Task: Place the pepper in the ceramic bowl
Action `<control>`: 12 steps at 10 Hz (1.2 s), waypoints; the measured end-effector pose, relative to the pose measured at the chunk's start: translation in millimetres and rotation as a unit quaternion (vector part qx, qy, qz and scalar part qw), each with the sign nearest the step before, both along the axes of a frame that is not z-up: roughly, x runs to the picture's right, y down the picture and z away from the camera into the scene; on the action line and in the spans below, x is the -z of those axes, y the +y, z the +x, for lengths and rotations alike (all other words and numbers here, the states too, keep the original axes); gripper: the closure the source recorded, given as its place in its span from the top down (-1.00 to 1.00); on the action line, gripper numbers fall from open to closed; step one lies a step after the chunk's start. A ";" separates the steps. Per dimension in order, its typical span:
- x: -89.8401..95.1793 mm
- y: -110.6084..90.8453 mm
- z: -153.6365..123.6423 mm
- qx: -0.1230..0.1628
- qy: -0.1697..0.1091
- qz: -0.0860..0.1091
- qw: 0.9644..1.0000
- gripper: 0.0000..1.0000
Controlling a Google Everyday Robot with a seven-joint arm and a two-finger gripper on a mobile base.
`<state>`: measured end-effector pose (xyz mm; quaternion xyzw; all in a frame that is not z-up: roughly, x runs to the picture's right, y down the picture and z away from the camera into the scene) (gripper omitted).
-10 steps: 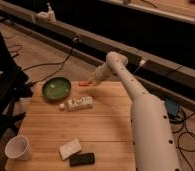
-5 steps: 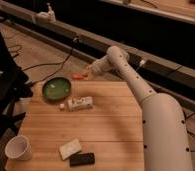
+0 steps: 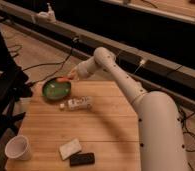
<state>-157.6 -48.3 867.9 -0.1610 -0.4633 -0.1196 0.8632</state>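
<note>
The green ceramic bowl (image 3: 56,90) sits at the far left corner of the wooden table (image 3: 101,130). My gripper (image 3: 71,76) hangs just above the bowl's far right rim, at the end of the white arm reaching in from the right. The small red-orange pepper (image 3: 63,79) sticks out from the gripper's tip toward the left, over the bowl's rim, and the gripper is shut on it.
A white-labelled bottle lies just in front of the bowl. A white paper cup (image 3: 17,148) stands at the near left corner. A white sponge-like block (image 3: 70,148) and a black object (image 3: 82,159) lie near the front edge. Cables run on the floor behind.
The arm has swung left and away from the table's middle, carrying the pepper from above the white-labelled bottle to the bowl's far rim.
</note>
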 end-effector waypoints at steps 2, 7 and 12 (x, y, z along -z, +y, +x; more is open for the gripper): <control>-6.3 19.8 -30.8 0.033 -0.018 -0.006 0.999 -0.84; -51.9 23.7 -56.1 0.041 -0.017 -0.043 0.998 -0.07; -64.0 18.5 -58.0 0.021 -0.029 -0.076 0.997 0.58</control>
